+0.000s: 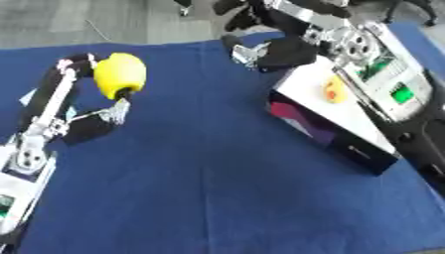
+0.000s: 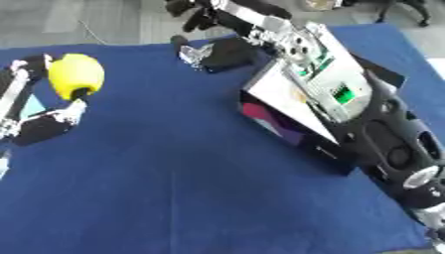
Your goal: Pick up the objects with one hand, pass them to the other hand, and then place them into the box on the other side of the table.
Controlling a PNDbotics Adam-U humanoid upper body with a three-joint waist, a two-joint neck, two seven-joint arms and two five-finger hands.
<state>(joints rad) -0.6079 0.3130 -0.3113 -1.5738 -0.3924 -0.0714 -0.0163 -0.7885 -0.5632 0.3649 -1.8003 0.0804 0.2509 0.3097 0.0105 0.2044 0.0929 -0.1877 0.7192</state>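
Note:
A yellow rounded object point(image 1: 119, 74) is up off the blue cloth at the upper left, held in my left hand point(image 1: 87, 121), whose fingers and thumb curl round it. My right hand point(image 1: 274, 52) hovers at the far left corner of the white-topped box point(image 1: 365, 126) on the right, fingers relaxed and holding nothing. A small orange-yellow object point(image 1: 333, 92) lies in the box, partly hidden by my right forearm.
A blue cloth point(image 1: 217, 173) covers the table. A light blue and white thing point(image 2: 33, 105) peeks out under my left arm at the left edge. Grey floor lies beyond the far edge.

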